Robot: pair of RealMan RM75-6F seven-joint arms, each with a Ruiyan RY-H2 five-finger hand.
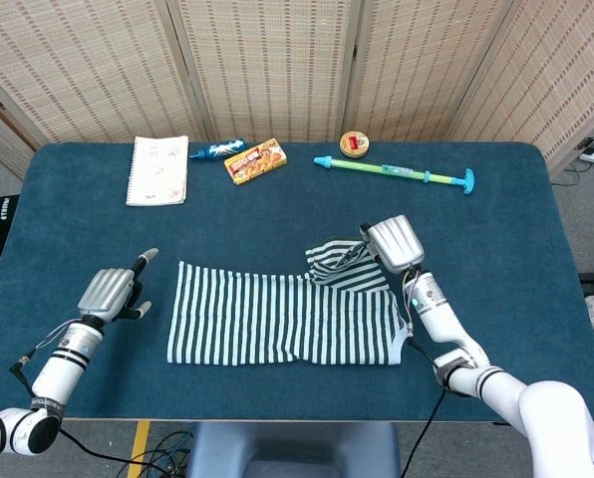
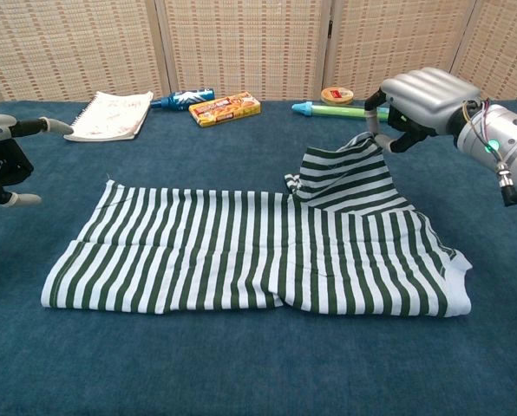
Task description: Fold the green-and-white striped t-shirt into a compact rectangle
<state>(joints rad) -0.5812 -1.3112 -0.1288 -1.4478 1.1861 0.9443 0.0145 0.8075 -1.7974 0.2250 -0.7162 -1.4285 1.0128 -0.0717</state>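
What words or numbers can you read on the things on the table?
None can be read.
White spiral notebook: faint marks, too small.
Orange and yellow snack box: print too blurred.
Blue wrapped packet: print too blurred.
Round red and gold tin: label too small.
Green-and-white striped t-shirt: stripes only.

The blue table [image 1: 536, 249] bears the striped t-shirt [image 1: 277, 321], notebook [image 1: 157, 170], box [image 1: 255, 160] and toy pump [image 1: 397, 172].

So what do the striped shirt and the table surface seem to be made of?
The striped t-shirt looks like soft knit fabric, probably cotton: it drapes and wrinkles where the right hand lifts it. The table seems covered in matte blue felt or short carpet, with a fuzzy texture.
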